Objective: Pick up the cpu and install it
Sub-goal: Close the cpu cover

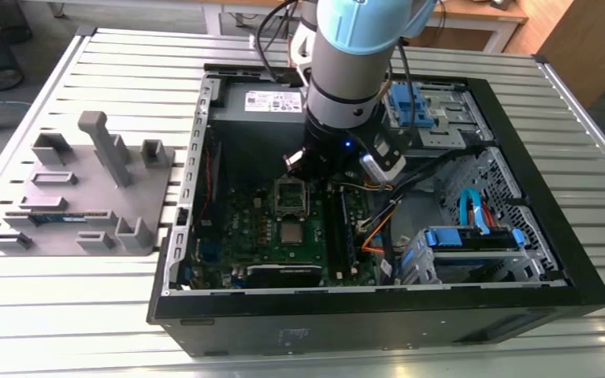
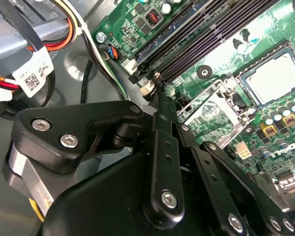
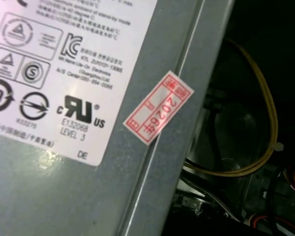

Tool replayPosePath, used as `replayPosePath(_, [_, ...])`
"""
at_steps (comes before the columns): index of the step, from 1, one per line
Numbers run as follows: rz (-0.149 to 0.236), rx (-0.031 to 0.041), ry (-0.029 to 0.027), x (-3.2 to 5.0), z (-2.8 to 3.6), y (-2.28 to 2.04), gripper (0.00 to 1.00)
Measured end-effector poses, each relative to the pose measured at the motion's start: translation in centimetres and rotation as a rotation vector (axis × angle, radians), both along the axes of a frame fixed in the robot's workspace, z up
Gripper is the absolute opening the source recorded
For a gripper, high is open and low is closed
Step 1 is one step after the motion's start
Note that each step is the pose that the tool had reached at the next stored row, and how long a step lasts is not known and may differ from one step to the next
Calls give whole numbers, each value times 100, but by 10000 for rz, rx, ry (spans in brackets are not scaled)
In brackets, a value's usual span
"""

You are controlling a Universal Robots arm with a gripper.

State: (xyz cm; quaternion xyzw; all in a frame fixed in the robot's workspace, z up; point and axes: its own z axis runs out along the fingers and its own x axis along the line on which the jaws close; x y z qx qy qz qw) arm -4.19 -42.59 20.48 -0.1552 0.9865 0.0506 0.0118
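Exterior view, from its left: a grey fixture point(image 1: 82, 197) sits on the slatted desk point(image 1: 29, 315), and beside it stands the open computer case point(image 1: 387, 319). The arm point(image 1: 350, 71) hangs over the motherboard point(image 1: 242, 224), its jaws pressed together and empty. The cpu point(image 1: 293, 233) lies flat on the board, just beside the socket frame point(image 1: 290, 195), apart from the jaws.

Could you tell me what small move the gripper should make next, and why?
Probably shift the gripper sideways until it is over the cpu. The cpu lies flat on the motherboard, in the open socket, and the gripper sits by the memory slots, not above it.
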Motion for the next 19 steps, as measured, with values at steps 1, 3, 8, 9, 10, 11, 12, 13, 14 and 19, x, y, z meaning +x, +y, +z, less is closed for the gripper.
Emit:
replayPosePath(1, [0, 30, -1, 0, -1, -4, 11])
replayPosePath(3, [1, 115, 0, -1, -4, -10, 11])
replayPosePath(8, [1, 247, -1, -8, -7, -17, 11])
replayPosePath(9, [0, 256, -2, -11, -9, -17, 11])
replayPosePath(10, [0, 261, -2, -15, -11, -17, 11])
replayPosePath(11, [1, 263, -3, -18, -12, -17, 11])
replayPosePath(12, [1, 261, -2, -23, -13, -18, 11])
replayPosePath(13, [1, 260, -2, -26, -13, -18, 11])
replayPosePath(14, [1, 260, -1, -29, -13, -18, 11])
replayPosePath(19, [63, 238, -8, -40, -14, -19, 11])
